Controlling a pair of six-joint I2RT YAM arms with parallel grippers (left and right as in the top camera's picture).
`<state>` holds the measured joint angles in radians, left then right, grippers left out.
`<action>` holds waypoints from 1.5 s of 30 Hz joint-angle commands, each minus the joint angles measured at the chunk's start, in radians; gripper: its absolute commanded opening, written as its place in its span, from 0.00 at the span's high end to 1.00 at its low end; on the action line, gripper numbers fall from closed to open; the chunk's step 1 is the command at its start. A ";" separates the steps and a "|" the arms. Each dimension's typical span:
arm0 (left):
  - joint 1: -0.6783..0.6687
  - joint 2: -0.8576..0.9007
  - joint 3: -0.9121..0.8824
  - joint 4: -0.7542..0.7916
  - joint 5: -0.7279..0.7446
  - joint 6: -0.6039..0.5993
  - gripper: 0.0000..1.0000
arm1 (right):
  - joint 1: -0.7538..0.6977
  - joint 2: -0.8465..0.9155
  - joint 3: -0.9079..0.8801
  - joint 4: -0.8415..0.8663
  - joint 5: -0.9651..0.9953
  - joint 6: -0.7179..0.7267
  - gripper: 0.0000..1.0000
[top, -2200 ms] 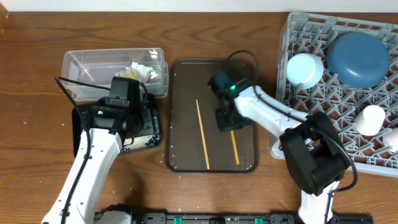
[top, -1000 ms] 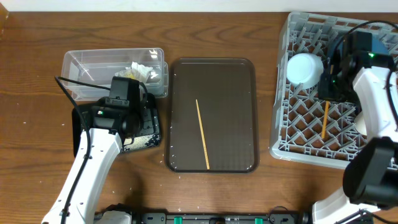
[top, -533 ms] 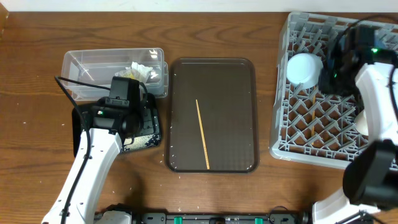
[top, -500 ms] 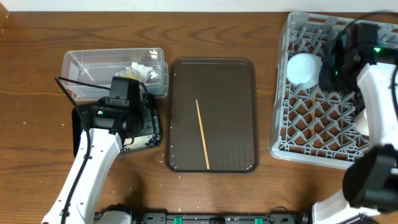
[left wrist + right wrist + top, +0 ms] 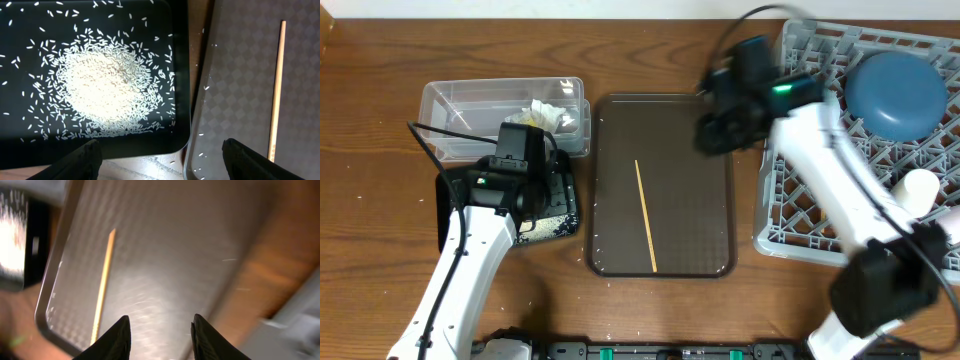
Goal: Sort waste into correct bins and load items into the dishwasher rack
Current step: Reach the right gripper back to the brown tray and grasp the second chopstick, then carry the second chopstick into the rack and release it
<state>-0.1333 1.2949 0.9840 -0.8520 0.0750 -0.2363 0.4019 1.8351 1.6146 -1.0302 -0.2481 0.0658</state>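
Observation:
One wooden chopstick (image 5: pixel 645 215) lies lengthwise on the brown serving tray (image 5: pixel 705 240). My right gripper (image 5: pixel 160 330) hovers over that tray's far right corner, open and empty, with the chopstick (image 5: pixel 102 290) to its left. My left gripper (image 5: pixel 162 160) is open and empty above the gap between the black tray (image 5: pixel 177 60) and the brown tray. Loose rice (image 5: pixel 102 90) is piled in the black tray. The clear tub (image 5: pixel 470 100) holds the crumpled napkin (image 5: pixel 548 115). The grey rack (image 5: pixel 800 225) holds the blue bowl (image 5: pixel 895 95) and a white cup (image 5: pixel 918 190).
The right arm (image 5: pixel 820 170) stretches across the rack's left side and hides part of it. The left arm (image 5: pixel 470 250) covers most of the black tray. A few stray rice grains (image 5: pixel 205 87) lie on the brown tray's left edge.
The right arm has swung left from above the rack to the brown tray's far right corner, and its jaws have spread wider. The left arm has not moved.

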 commanded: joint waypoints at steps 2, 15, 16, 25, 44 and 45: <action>0.004 -0.005 -0.001 0.000 -0.005 -0.006 0.20 | 0.141 0.121 -0.013 0.006 -0.011 0.116 0.60; 0.004 -0.005 -0.001 0.000 -0.005 -0.006 0.20 | 0.321 0.389 -0.013 0.043 0.150 0.380 0.69; 0.004 -0.005 -0.001 0.000 -0.005 -0.006 0.20 | 0.323 0.393 -0.013 0.043 0.161 0.383 0.71; 0.004 -0.005 -0.001 0.000 -0.005 -0.006 0.20 | 0.274 0.383 -0.010 0.030 0.199 0.379 0.99; 0.004 -0.005 -0.001 0.001 -0.005 -0.006 0.20 | -0.290 -0.100 0.070 -0.090 0.244 0.002 0.99; 0.004 -0.005 -0.001 0.001 -0.005 -0.006 0.20 | -0.323 -0.100 0.070 -0.103 0.245 -0.019 0.99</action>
<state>-0.1333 1.2949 0.9840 -0.8516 0.0750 -0.2363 0.1364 1.7180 1.6932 -1.1130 -0.0307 0.1284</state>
